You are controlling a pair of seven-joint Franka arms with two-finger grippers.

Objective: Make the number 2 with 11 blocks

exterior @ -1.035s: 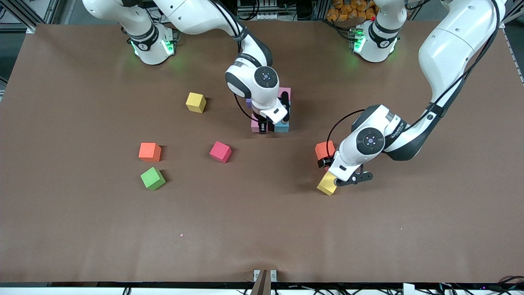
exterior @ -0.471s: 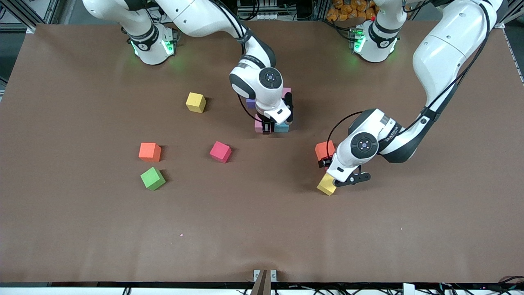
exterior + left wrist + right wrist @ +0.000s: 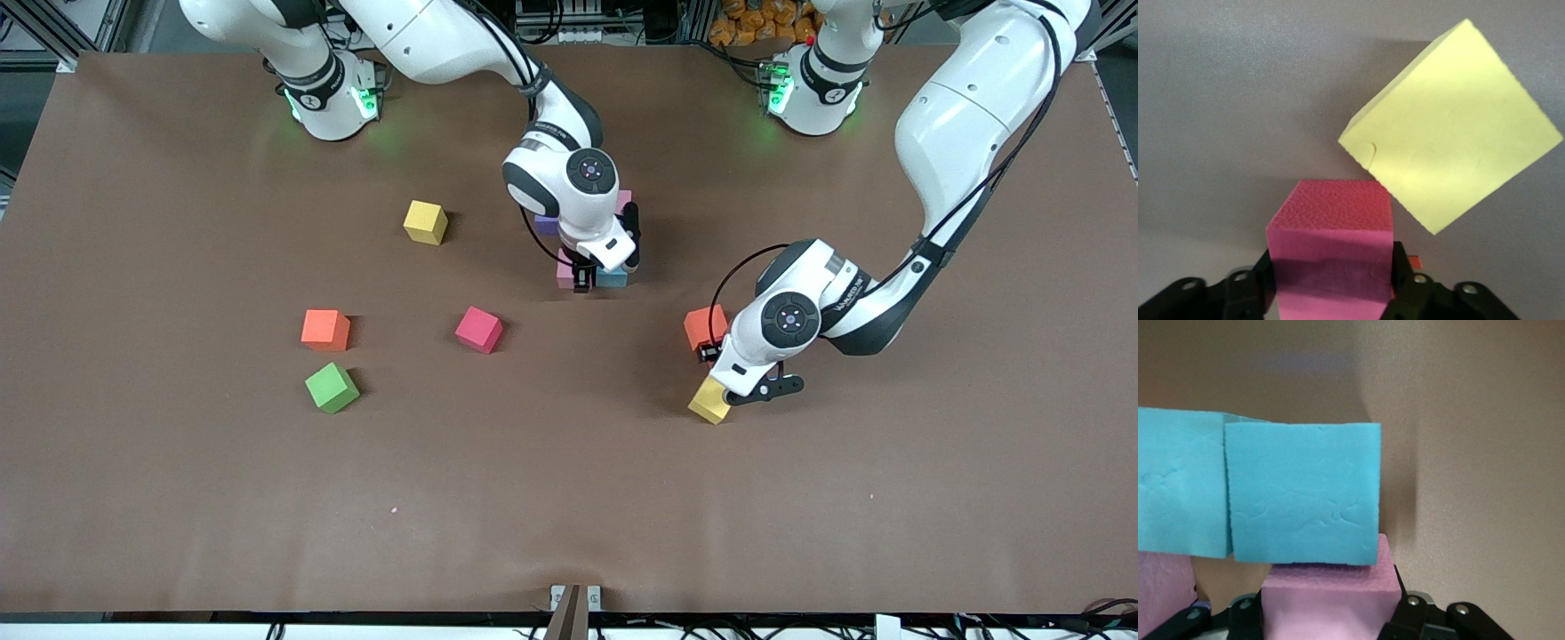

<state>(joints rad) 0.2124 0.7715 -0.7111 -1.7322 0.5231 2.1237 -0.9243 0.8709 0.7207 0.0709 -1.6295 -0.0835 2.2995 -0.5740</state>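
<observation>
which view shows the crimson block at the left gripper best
The left wrist view: the crimson block fills the space between the left gripper fingers. The front view shows only an edge beside the arm; the right wrist view shows nothing.

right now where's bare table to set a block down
Bare: the wide strip of table nearer the camera than the green block and yellow block. Crowded: around the block cluster under the right gripper, and where the left gripper is open around a crimson block.

No readable text, label, brand or number anywhere on the foam cubes (image 3: 478, 329) or the brown table (image 3: 569, 498). Faint lettering on the right arm's wrist band (image 3: 542, 133), too small to make out.
</observation>
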